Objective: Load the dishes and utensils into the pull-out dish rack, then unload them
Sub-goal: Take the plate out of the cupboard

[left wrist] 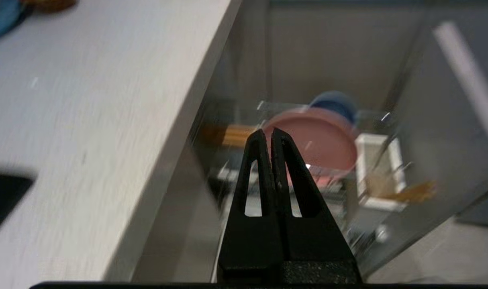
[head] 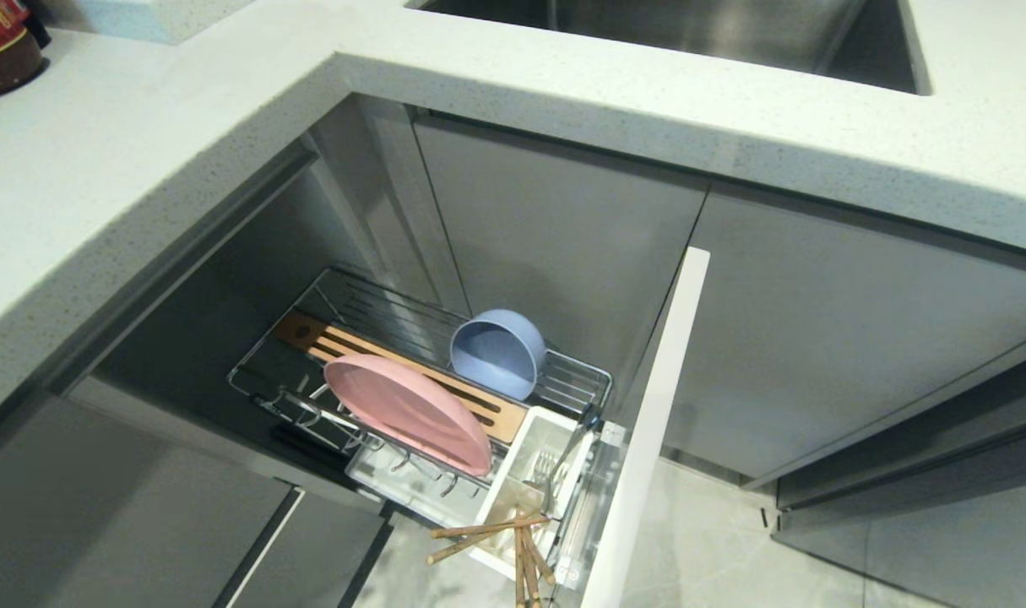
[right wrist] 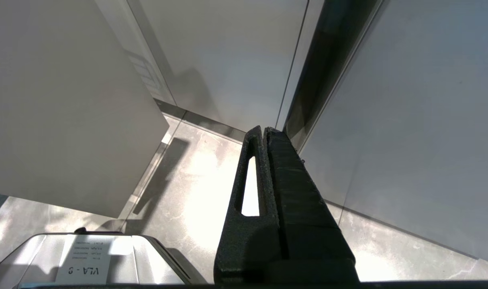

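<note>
My left gripper, pressed together and empty, faces the pink plate; I should spread it and pinch the rim squarely.

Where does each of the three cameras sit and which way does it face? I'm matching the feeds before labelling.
Head view: high on the robot, looking down at the pull-out dish rack under the counter; no arm shows.
Left wrist view: behind the shut left gripper, facing the pink plate from beside the countertop.
Right wrist view: behind the shut right gripper, aimed at floor and cabinet fronts.
Shared: head and left wrist views both show plate and pale-blue bowl.
</note>
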You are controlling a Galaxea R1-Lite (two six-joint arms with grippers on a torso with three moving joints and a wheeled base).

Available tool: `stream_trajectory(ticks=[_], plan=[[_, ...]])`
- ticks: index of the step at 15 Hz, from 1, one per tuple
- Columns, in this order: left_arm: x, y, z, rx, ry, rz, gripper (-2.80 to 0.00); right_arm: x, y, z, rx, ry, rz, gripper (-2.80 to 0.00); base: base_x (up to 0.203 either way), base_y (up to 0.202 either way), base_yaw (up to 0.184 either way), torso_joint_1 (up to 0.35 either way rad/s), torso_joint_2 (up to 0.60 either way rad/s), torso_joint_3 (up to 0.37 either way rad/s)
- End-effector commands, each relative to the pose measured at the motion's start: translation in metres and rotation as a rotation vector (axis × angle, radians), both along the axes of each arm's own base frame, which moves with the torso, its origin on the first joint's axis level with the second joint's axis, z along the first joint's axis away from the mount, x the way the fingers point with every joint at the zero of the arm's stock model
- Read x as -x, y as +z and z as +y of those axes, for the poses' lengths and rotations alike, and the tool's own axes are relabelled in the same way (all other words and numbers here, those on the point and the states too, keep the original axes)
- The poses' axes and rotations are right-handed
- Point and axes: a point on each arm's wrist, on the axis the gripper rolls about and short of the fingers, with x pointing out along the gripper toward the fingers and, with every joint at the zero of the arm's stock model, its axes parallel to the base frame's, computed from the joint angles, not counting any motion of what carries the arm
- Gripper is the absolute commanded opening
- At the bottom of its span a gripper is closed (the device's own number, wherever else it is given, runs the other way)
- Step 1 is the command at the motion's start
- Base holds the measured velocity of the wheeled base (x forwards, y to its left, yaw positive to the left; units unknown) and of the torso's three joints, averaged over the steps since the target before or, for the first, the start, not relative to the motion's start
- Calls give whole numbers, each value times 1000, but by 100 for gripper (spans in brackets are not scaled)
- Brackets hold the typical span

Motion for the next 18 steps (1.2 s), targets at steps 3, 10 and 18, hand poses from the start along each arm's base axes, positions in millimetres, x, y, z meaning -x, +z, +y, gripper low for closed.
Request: stream_trajectory(ticks=[3,10,18], plan=[[-7,-36,4,71,101,81,-280,0,0,0,0,-1,0,-280,0,0,0,0,0,0],[-72,-88,4,154,102,69,-280,0,0,0,0,0,0,-280,0,0,0,0,0,0],[-97,-145,4,73,127,232,-280,0,0,0,0,1,0,-280,0,0,0,0,0,0]])
